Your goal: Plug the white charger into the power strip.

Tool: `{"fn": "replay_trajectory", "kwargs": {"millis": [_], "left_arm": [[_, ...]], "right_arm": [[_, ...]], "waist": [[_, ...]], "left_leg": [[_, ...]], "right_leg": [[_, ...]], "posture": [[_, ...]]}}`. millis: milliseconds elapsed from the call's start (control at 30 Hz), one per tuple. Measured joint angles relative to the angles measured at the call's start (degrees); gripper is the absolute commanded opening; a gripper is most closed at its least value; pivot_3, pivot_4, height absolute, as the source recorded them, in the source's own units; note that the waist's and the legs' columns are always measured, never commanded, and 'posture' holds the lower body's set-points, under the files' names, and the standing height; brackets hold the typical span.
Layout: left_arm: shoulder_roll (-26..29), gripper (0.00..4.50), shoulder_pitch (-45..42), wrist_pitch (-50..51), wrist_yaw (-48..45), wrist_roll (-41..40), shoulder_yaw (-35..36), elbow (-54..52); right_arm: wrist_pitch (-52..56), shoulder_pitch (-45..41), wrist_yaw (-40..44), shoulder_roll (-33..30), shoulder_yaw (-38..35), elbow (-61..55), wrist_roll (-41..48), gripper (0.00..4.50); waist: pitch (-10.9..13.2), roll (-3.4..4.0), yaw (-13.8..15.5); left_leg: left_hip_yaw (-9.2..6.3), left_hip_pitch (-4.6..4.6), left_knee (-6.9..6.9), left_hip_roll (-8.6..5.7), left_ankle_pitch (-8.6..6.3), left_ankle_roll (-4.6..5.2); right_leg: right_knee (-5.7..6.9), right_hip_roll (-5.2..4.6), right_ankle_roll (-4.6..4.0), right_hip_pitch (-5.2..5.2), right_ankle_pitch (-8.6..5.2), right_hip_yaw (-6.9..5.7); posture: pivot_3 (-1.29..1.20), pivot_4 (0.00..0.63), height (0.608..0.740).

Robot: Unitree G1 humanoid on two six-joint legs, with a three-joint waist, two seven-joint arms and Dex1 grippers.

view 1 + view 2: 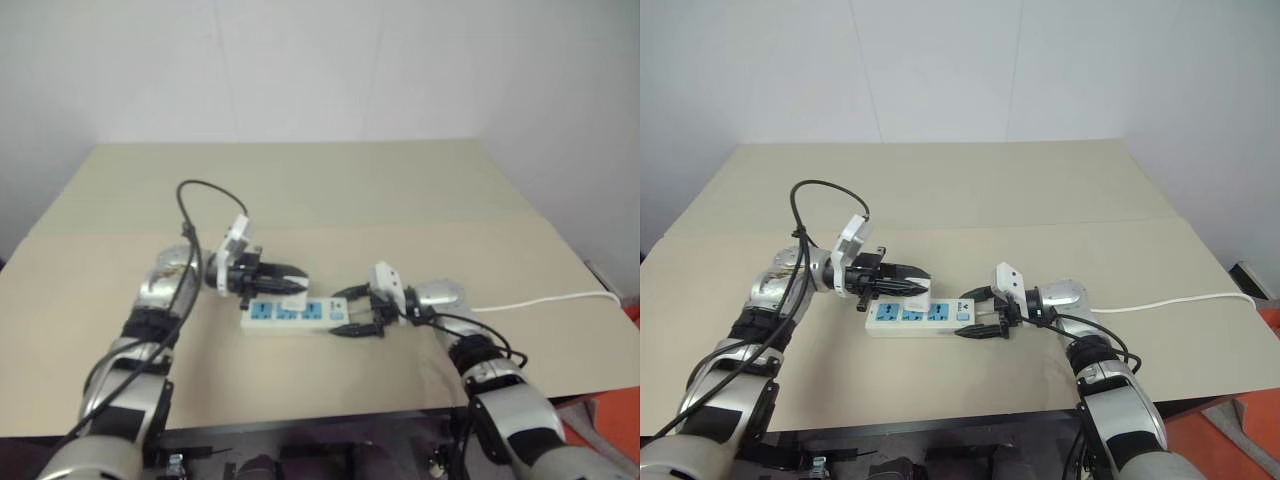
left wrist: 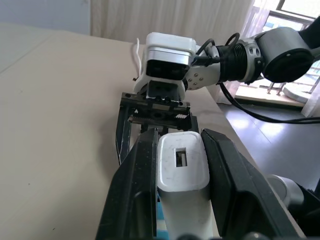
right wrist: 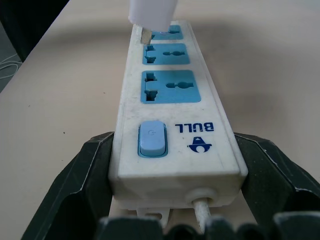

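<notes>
In your head views, the power strip (image 1: pixel 918 316) lies flat near the front edge of the beige surface (image 1: pixel 970 190), its three blue socket faces up and its thin white cord (image 1: pixel 1180 301) trailing off toward the right edge. Your left tool (image 1: pixel 912 279) points across at the strip's middle, pinching the white charger (image 1: pixel 916 299) above the middle socket. Your right tool (image 1: pixel 980 312) meets the strip's switch end, one black finger on each long side. In your left wrist view, the charger (image 2: pixel 182 172) sits squeezed between the two black fingers (image 2: pixel 137 192), its slotted end face toward the camera, and the right tool (image 2: pixel 159 106) faces you from beyond it. In your right wrist view, the strip (image 3: pixel 172 125) runs away from the camera with its blue switch (image 3: pixel 152 138) nearest, and the fingers (image 3: pixel 75 185) stand wide and bracket the strip's sides at that end. Above the middle socket, the charger (image 3: pixel 152 12) hangs with a metal prong still clear of the slots.
</notes>
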Motion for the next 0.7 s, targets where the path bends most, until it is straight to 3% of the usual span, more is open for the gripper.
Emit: {"fn": "replay_trajectory", "kwargs": {"millis": [700], "left_arm": [[-5.36, 1.03, -2.69, -4.08, -0.05, 4.16, -0.65, 9.51]], "right_arm": [[-1.43, 0.51, -1.13, 0.78, 0.10, -0.02, -1.02, 3.38]], "waist": [[0.00, 0.00, -0.61]], "left_leg": [[-0.03, 0.04, 0.00, 0.00, 0.00, 0.00]], "right_leg": [[0.02, 0.00, 0.00, 0.04, 0.00, 0.01]], "posture": [[0.00, 0.150, 0.740]]}}
